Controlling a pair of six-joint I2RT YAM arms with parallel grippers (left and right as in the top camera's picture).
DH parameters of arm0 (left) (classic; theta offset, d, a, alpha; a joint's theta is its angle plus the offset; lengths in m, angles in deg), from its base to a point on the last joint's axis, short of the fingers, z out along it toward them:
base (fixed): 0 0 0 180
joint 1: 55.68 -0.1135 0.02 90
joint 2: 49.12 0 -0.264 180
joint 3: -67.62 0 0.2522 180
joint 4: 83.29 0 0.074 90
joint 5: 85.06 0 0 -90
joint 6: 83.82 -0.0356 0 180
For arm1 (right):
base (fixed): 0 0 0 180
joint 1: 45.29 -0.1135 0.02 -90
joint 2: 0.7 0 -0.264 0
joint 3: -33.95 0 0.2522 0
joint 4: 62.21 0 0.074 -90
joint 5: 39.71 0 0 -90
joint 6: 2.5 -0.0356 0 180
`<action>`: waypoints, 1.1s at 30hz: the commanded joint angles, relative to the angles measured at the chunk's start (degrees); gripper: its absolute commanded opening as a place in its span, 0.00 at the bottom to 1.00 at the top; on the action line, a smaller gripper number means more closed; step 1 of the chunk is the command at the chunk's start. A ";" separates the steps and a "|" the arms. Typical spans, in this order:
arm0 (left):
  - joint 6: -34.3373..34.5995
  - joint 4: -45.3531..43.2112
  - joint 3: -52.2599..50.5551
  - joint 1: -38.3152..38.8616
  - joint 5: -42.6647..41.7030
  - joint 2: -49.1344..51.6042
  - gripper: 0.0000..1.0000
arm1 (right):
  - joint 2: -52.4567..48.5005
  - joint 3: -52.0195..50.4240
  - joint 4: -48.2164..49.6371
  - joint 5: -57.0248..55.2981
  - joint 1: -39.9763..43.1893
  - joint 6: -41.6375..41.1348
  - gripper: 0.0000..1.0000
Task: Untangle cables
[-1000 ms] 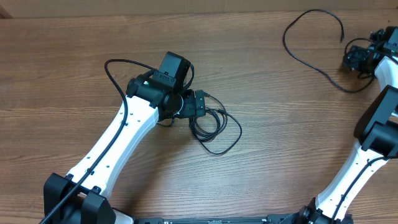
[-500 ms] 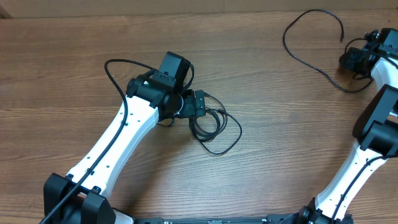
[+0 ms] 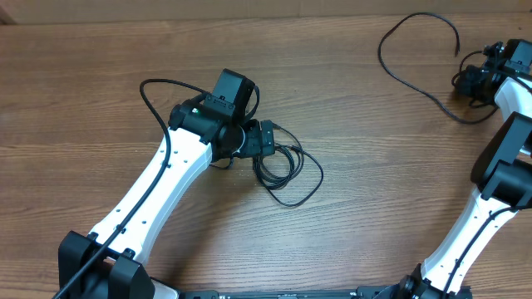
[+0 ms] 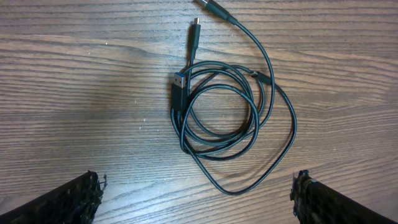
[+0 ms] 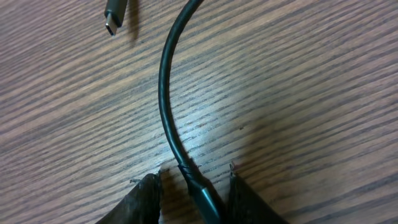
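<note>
- My left gripper [image 4: 199, 202] hangs over the table [image 3: 374, 191] with its jaws spread wide and nothing between them; only the two dark fingertips [image 4: 74, 199] show, at the bottom corners of its wrist view.
- Just ahead of those fingertips lie the coiled cables [image 4: 179, 99], a loose bundle of black loops flat on the wood, with several plug ends poking out on the side away from me.
- My right gripper [image 5: 193, 186] is down at the table, one finger on each side of the single cable [image 5: 163, 93].
- That cable lies between the fingers at its thicker collar, then curves away ahead of the gripper.
- The jaws are narrow around it. A sliver of wood seems to show beside one finger, so I cannot tell whether they actually pinch it.
- A loose plug [image 5: 114, 18] lies ahead and to the left, apart from the fingers.
- From overhead, the single cable sweeps in a wide arc away from my right gripper, well apart from the coil.
</note>
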 commanded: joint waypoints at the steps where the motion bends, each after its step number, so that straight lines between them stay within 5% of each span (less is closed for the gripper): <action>1: 0.35 -0.07 -0.13 -0.35 0.81 -0.02 1.00 | -1.88 -0.35 -1.55 0.52 -0.31 0.24 0.28; 4: 0.35 -0.07 -0.13 -0.35 0.81 -0.02 1.00 | -1.88 -0.35 -2.16 0.52 -0.33 0.22 0.16; 14: 0.35 -0.07 -0.13 -0.35 0.81 -0.02 1.00 | -0.83 0.07 -2.60 0.98 -0.33 -0.42 0.04; 24: 0.35 -0.07 -0.13 -0.35 0.81 -0.02 1.00 | 4.59 5.57 -3.45 7.96 -0.33 -3.45 0.05; 33: 0.35 -0.07 -0.13 -0.35 0.81 -0.02 1.00 | 8.63 7.78 -1.49 25.22 -0.33 -3.50 0.04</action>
